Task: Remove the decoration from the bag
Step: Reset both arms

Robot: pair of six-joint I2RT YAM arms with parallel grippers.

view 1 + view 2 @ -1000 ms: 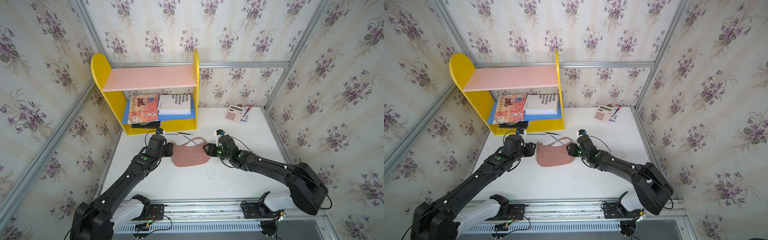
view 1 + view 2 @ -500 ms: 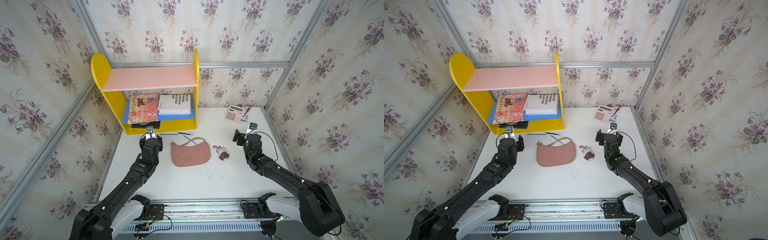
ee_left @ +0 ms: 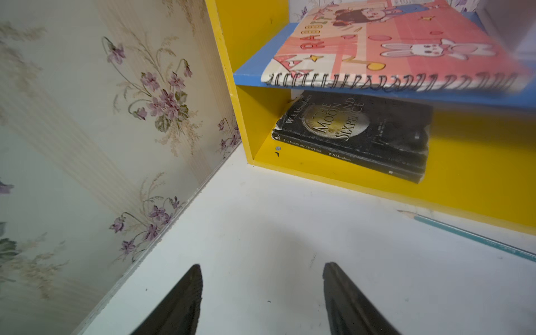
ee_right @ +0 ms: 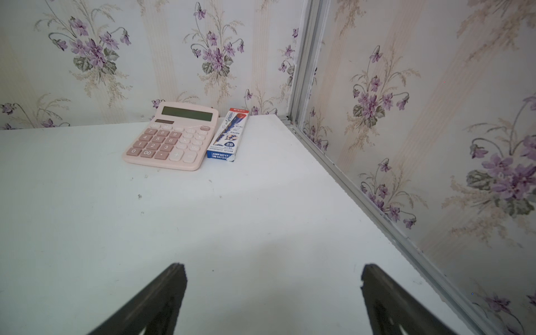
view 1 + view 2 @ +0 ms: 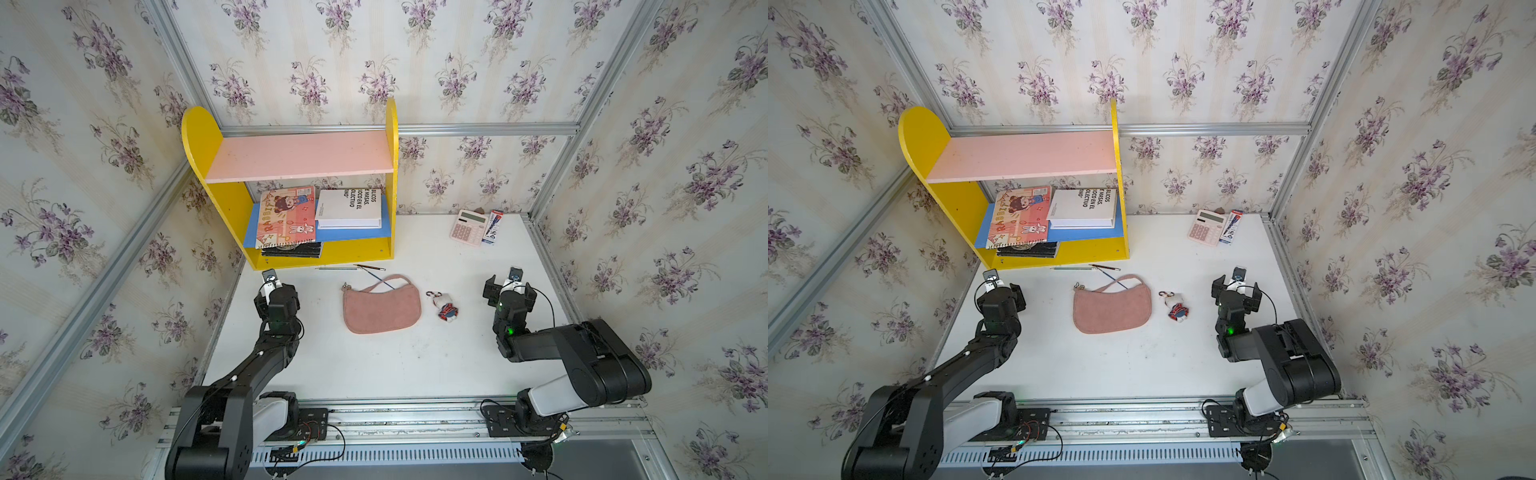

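The dusty-pink half-moon bag [image 5: 382,309] [image 5: 1111,311] lies flat mid-table in both top views, its strap arched on the far side. The decoration [image 5: 446,308] [image 5: 1177,308], a small white plush charm with red and dark-blue parts and a metal clasp, lies on the table just right of the bag, apart from it. My left gripper [image 5: 275,289] [image 5: 1000,291] [image 3: 262,265] hovers well left of the bag, open and empty, facing the shelf. Well right of the decoration, my right gripper [image 5: 508,286] [image 5: 1235,289] [image 4: 272,265] stands wide open and empty. Neither wrist view shows the bag or the decoration.
A yellow shelf [image 5: 232,216] [image 3: 478,185] with a notebook and books stands at the back left. Pencils [image 5: 338,268] [image 3: 475,239] lie in front of it, one reaching under the bag's strap. A pink calculator [image 5: 469,226] [image 4: 171,136] and pencil box [image 5: 493,226] [image 4: 229,135] sit back right.
A second ago both grippers were at the bag's ends. Both arms have since drawn back to the sides and opened, and the decoration now lies loose on the table beside the bag.
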